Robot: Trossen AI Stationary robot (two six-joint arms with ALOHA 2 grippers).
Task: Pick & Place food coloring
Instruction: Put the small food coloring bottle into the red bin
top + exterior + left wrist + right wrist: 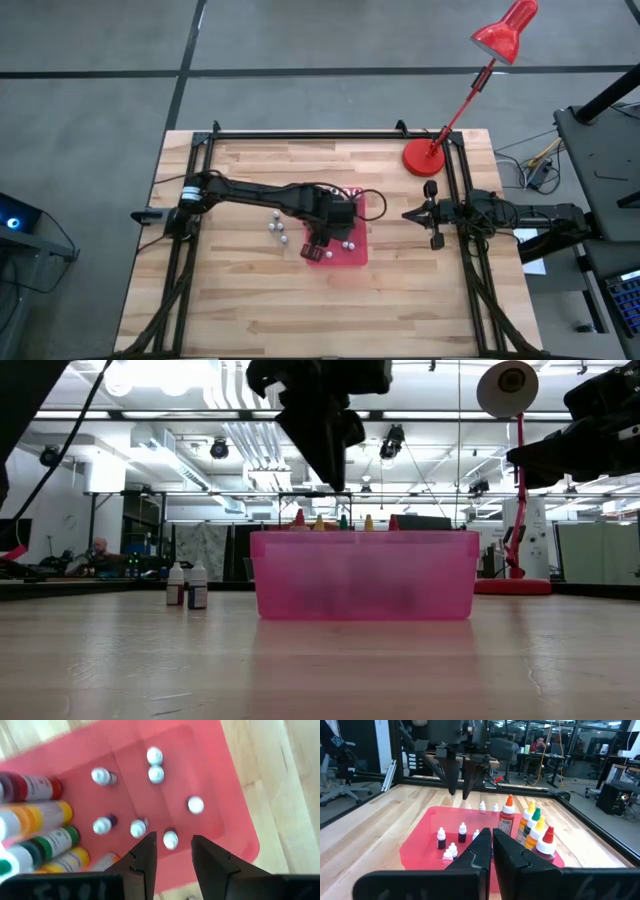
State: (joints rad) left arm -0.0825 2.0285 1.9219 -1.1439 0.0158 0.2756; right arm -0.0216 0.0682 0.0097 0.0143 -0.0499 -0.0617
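The high-sided red tray (357, 256) lies at the table's middle. Several tiny food coloring bottles (156, 774) with whitish caps stand upright on its floor. Four more small bottles (277, 228) stand on the wood just left of the tray, two of them also seen in the low view (187, 585). My left gripper (172, 856) hangs above the tray's near part, pointing down. It is open, with nothing between its fingers, and one capped bottle (170, 839) stands on the tray below the gap. My right gripper (491, 847) waits shut at the table's right edge (410, 213).
Larger bottles (535, 826) with orange, yellow, green and red caps fill the tray's far part. A red desk lamp stands on its round base (428, 157) at the far right corner. Bare wood lies toward the near edge and the left.
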